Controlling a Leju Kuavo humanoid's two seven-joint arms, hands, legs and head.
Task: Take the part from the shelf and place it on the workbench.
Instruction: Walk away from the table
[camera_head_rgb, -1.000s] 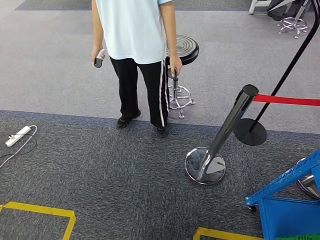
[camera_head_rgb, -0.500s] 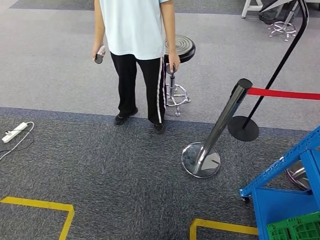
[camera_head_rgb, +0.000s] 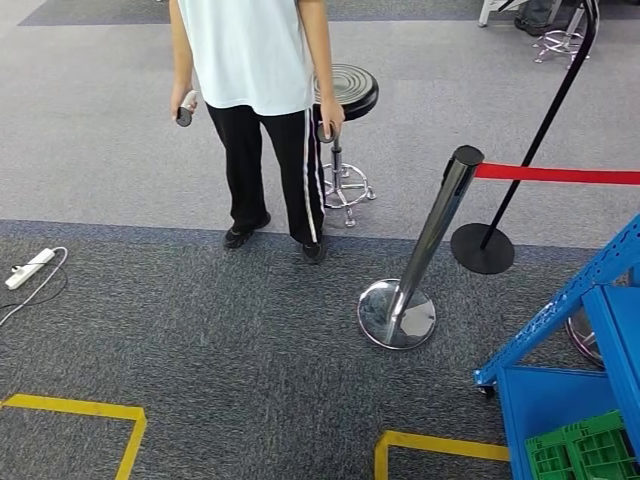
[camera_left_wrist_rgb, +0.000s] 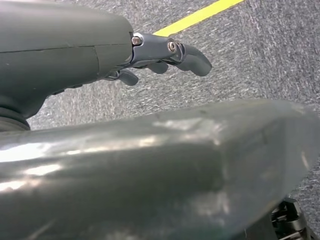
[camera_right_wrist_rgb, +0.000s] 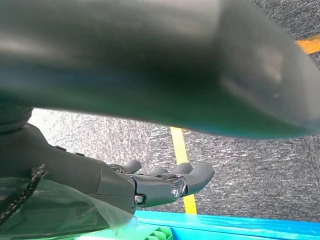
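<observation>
Sitting inside the blue shelf (camera_head_rgb: 562, 415), a green crate (camera_head_rgb: 577, 452).

The right hand (camera_right_wrist_rgb: 166, 182) hangs over the carpet, fingers loosely straight with nothing in them, beside the shelf frame (camera_head_rgb: 562, 310) at the robot's right. A crate (camera_head_rgb: 581, 450) sits inside that frame. Ahead of this hand a tilted post (camera_head_rgb: 434, 240) leans on its base, a belt (camera_head_rgb: 558, 174) running rightward from its top. Far forward and left stands a person (camera_head_rgb: 256, 110), a stool (camera_head_rgb: 343, 95) just behind. The left hand (camera_left_wrist_rgb: 162, 52) hangs open above carpet near floor tape (camera_head_rgb: 83, 412); a power strip (camera_head_rgb: 30, 268) lies further left.
</observation>
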